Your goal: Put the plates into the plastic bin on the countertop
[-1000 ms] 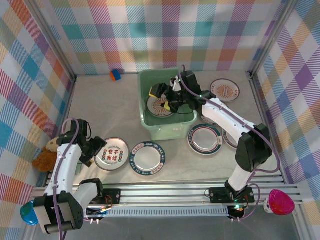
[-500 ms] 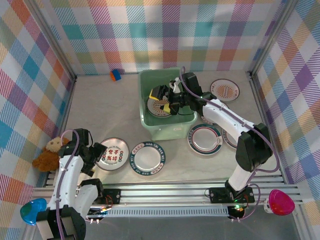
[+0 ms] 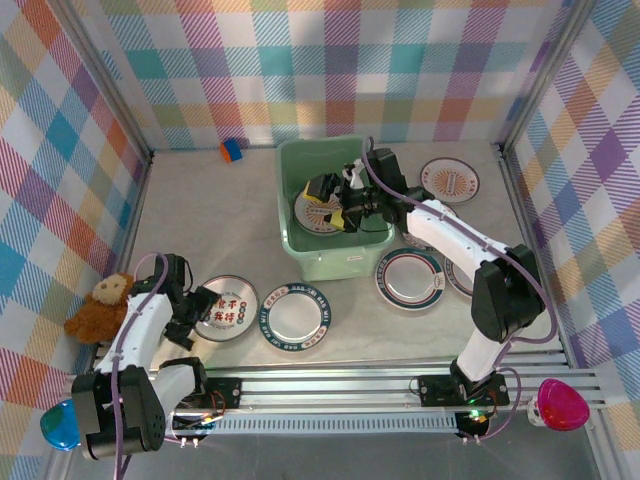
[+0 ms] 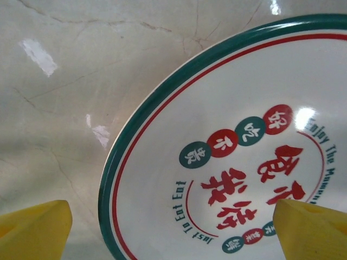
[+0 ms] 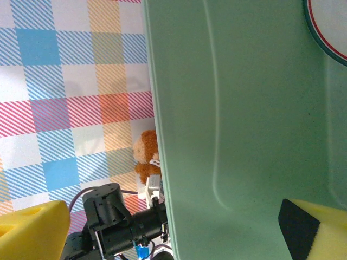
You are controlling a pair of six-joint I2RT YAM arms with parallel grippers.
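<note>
Both your grippers stand open: left gripper astride the rim of the lettered plate, right gripper above the bin (one plate lies there).

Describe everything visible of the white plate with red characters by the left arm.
This round, glossy white plate, ceramic-looking, has a dark teal rim, a thin red ring inside it, big red characters, small red and teal dots and curved English lettering. It lies flat, face up, on the beige marbled countertop at near left, beside a teal-banded plate. The left gripper's open yellow fingers straddle its rim; contact cannot be told.
</note>
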